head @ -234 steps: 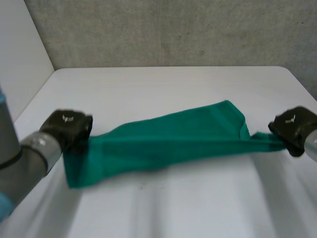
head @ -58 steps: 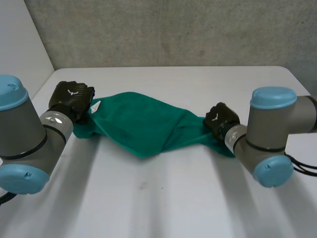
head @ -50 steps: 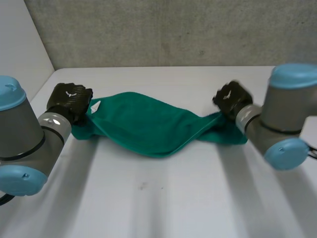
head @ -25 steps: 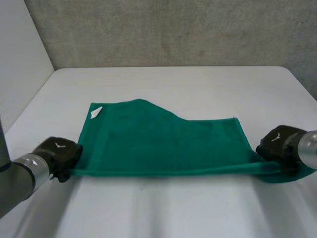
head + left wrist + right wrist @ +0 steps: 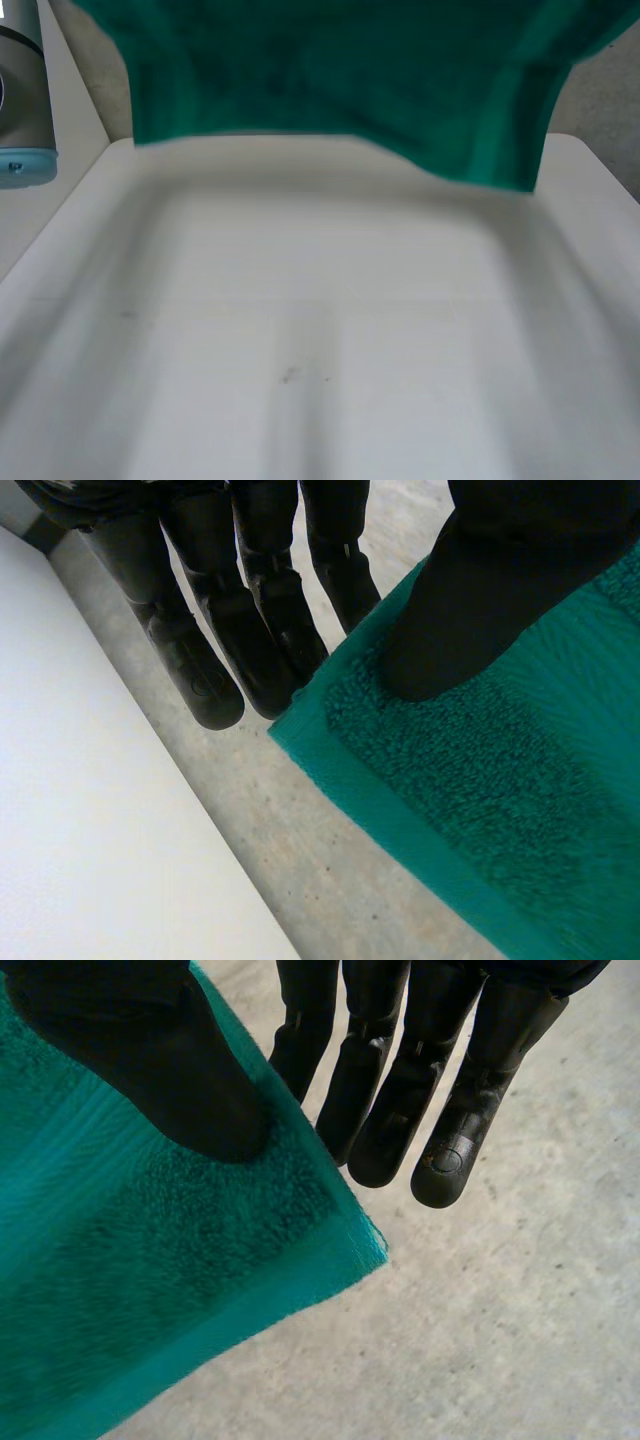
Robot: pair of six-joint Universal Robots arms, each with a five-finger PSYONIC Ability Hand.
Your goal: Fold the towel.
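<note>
Head view: green towel (image 5: 340,70) hangs spread in the air, clear of the white tabletop (image 5: 320,330). Its lower hem lines up with the tabletop's far edge and drops lowest toward the far right corner. A piece of the left arm (image 5: 25,90) shows past the far left corner.

Left wrist view: left hand (image 5: 500,570) has a towel corner. The thumb presses down on the cloth, and the fingers (image 5: 250,620) run straight behind it, so I read this as a pinch.

Right wrist view: right hand (image 5: 140,1040) holds the opposite corner the same way, thumb on top of the terry and straight fingers (image 5: 400,1090) behind.
</note>
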